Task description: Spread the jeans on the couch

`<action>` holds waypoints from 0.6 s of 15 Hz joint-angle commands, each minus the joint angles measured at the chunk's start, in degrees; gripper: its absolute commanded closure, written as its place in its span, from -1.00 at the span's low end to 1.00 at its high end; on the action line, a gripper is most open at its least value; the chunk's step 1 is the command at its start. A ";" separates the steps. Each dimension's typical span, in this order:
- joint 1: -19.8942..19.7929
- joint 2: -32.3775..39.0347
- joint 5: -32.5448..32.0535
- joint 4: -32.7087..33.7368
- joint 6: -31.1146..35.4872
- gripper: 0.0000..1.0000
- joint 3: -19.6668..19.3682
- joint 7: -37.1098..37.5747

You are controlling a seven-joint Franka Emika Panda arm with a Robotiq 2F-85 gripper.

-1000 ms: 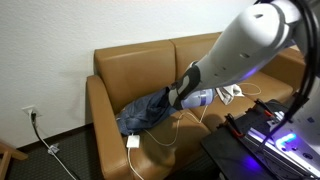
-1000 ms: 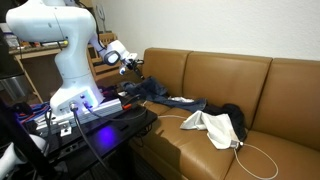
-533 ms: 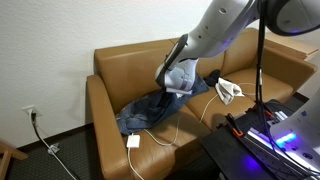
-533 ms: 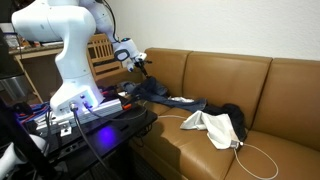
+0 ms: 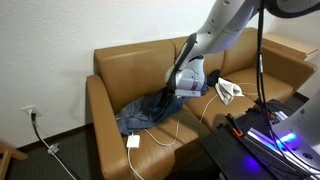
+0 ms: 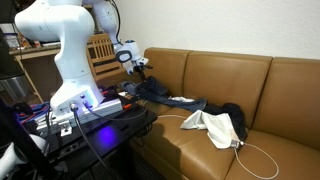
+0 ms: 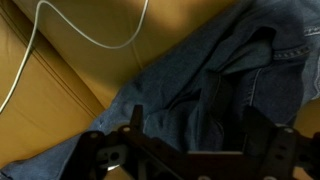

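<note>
Starting at the left of an exterior view, a wall socket (image 5: pixel 29 112) has a dark cord (image 5: pixel 37 130) plugged in, just beside the arm of the couch (image 5: pixel 125 62). On the couch's end seat lie the jeans (image 5: pixel 148 110), rumpled in a heap that runs from beside the couch's arm along the seat toward the next cushion. A white plug block (image 5: pixel 133 142) sits at the front edge just below them. The hand (image 5: pixel 171 86) hangs over the middle of the jeans, released, its fingers spread wide and holding nothing; whether a fingertip brushes the denim I cannot tell from this angle. Further right a white cloth (image 5: pixel 229 91) lies on the next cushion. In the wrist view a white cable (image 7: pixel 100 42) loops over bare leather at the left. To its right both dark fingers (image 7: pixel 133 118) stand well apart over folded denim, with no fabric caught between them.
</note>
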 commanded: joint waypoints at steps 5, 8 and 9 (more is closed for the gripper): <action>-8.47 11.50 -21.11 10.08 2.75 -1.00 4.60 14.22; -12.08 17.07 -28.50 16.59 4.21 -1.00 7.91 17.13; -11.99 18.94 -30.44 18.37 4.78 -1.00 7.71 18.61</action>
